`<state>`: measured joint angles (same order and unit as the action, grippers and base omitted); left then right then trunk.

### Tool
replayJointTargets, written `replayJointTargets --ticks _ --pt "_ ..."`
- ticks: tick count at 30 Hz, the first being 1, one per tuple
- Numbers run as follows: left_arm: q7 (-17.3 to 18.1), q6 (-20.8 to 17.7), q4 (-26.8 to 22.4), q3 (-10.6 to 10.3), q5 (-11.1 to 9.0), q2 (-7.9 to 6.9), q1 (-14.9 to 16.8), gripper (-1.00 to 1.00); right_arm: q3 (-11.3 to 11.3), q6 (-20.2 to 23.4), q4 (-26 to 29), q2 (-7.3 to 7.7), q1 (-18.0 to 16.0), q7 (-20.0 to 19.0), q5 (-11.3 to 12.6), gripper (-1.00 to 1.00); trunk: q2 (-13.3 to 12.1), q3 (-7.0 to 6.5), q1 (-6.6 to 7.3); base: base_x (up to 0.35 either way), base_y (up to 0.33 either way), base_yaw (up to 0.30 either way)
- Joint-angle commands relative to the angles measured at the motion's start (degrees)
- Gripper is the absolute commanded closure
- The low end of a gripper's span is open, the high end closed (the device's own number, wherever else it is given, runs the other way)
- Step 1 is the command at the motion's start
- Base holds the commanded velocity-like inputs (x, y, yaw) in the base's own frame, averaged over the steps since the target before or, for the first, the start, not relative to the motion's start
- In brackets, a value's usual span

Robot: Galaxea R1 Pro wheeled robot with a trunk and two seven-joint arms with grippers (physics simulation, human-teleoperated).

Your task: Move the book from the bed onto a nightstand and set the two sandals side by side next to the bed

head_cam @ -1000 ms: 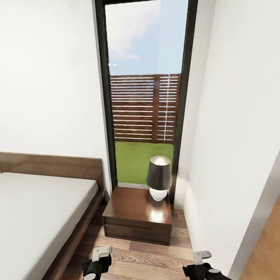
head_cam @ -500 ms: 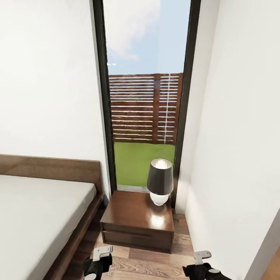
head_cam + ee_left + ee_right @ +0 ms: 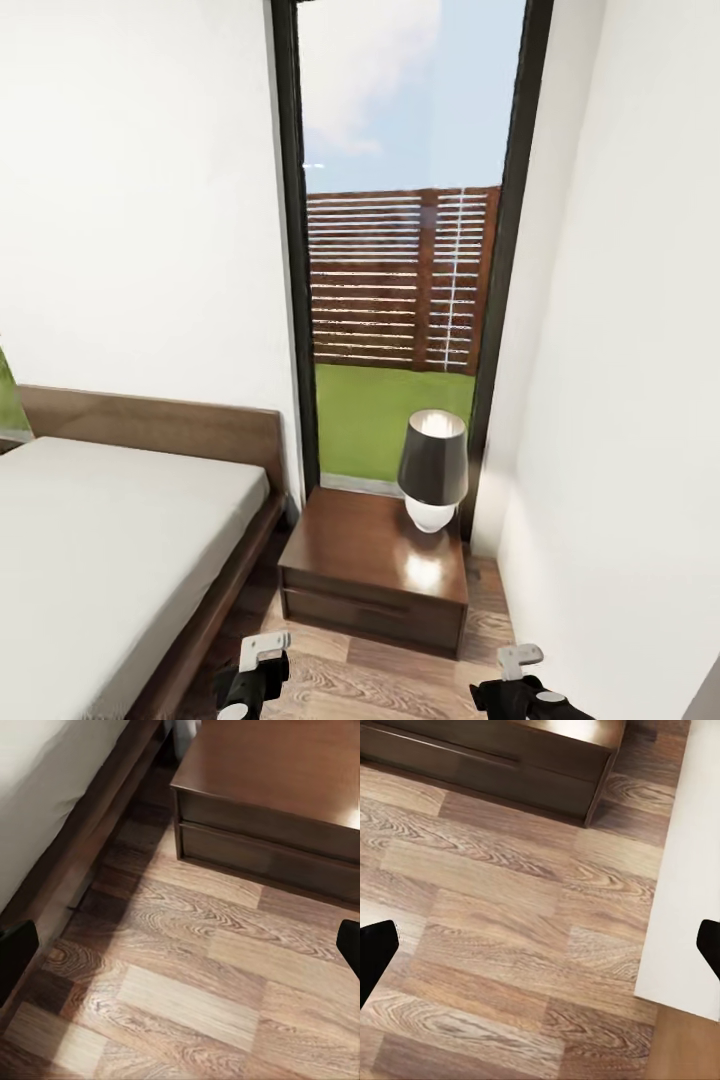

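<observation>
Bed (image 3: 100, 540) occupies the left side, its grey mattress bare, headboard against the white wall. Left end effector (image 3: 262, 668) hangs low over the wood-plank floor (image 3: 380, 680), fingers spread wide, grasping nothing. Nightstand (image 3: 375, 565) stands just beside the bed, both drawers closed, with a lamp (image 3: 433, 475) on its top at the right rear. Window (image 3: 400, 240) rises behind it. Right end effector (image 3: 520, 670) hangs released near the right wall (image 3: 640, 400).

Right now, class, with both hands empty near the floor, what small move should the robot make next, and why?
Probably turn the base and head left toward the bed. The nightstand with its lamp lies straight ahead, but book and sandals are unseen; left hand and right hand hold nothing.
</observation>
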<state>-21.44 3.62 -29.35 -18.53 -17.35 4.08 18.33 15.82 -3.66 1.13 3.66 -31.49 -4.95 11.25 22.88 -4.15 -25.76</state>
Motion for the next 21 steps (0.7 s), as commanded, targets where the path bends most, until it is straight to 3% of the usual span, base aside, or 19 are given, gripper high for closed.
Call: replayJointTargets --ticks 1,10,11,12,16,21 --pt "-0.38 0.34 0.08 -0.45 -0.62 -0.04 0.05 -1.00 0.44 -0.20 -0.06 0.03 -0.02 -0.23 0.61 -1.00 0.04 0.02 -0.02 0.000 0.000 0.269" --pt "-0.71 -2.32 -0.98 -0.24 -0.54 0.04 0.29 -1.00 -0.02 -0.13 0.18 0.04 -0.02 -0.28 0.75 -1.00 0.04 0.02 -0.02 0.000 0.000 0.224" --pt "-0.93 -8.28 -4.47 -0.21 -0.49 -0.11 0.53 -1.00 0.00 0.53 2.54 0.09 -0.05 -0.21 0.79 -1.00 0.04 0.02 -0.02 0.000 0.000 0.030" --pt "-1.01 -11.08 -6.66 -0.17 -0.44 -0.22 0.58 -1.00 0.03 1.17 4.12 0.13 -0.05 -0.19 0.77 -1.00 0.04 0.02 -0.02 0.000 0.000 0.019" --pt "-1.30 -17.52 -13.42 0.10 -0.35 -0.48 0.63 -1.00 -0.07 5.21 8.73 0.23 -0.06 -0.16 0.83 -1.00 0.04 0.02 -0.02 0.000 0.000 0.010" --pt "-2.49 -29.08 -24.50 1.28 -0.29 -0.62 0.68 -1.00 -0.38 12.78 18.48 0.70 -0.06 -0.01 0.86 -1.00 0.04 0.02 -0.02 0.000 0.000 0.003"
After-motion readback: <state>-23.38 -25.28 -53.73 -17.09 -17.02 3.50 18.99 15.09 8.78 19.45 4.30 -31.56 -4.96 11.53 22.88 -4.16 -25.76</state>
